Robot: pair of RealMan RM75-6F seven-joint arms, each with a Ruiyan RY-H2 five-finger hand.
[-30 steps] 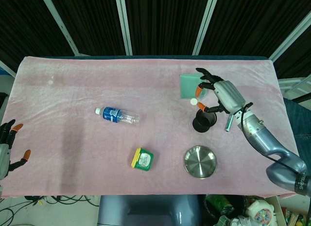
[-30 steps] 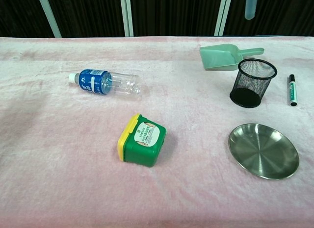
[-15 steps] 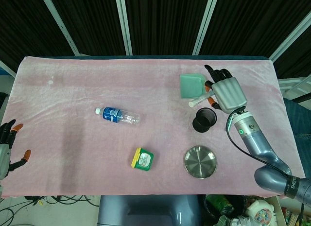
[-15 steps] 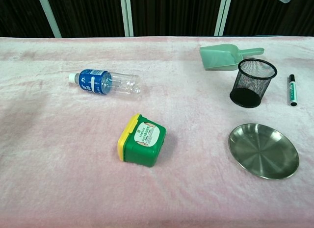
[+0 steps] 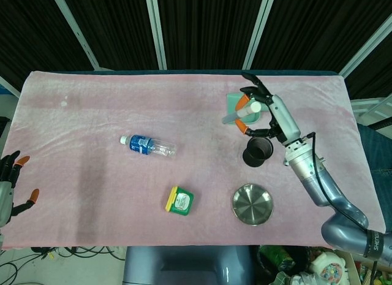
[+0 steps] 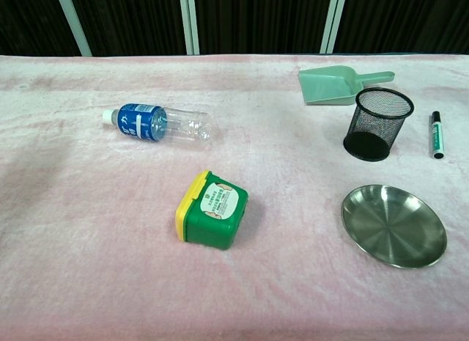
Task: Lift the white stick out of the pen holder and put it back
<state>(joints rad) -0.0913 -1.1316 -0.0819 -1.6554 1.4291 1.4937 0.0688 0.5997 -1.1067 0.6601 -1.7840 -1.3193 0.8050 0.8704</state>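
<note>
The right hand [image 5: 266, 113] is raised over the bench [image 5: 92, 107] and grips the white stick [image 5: 237, 116] between its orange-tipped fingers [image 5: 244, 102]; the stick is steeply tilted, its free end poking out to the hand's left, clear of the pen holder [image 5: 257, 149]. The chest view shows neither the hand nor the stick.

Closest to that hand, just below it in the head view, stands the black mesh pen holder, upright on the pink cloth. Behind the hand and partly hidden by it lies the pale green scoop [image 6: 330, 84], its handle pointing toward the right edge of the bench. A green marker [image 6: 437, 134] lies just beside the holder, on the side toward the forearm.

Further on, nearer the robot than the holder, sits the round metal dish [image 5: 252, 204]. Out to the hand's left lies a green box with a yellow lid [image 5: 179, 200], and beyond it a clear bottle with a blue label [image 5: 147, 145] on its side, white cap pointing away from the hand.

Farthest off, at the opposite edge of the bench, the left hand [image 5: 7, 188] hangs with fingers apart, holding nothing.
</note>
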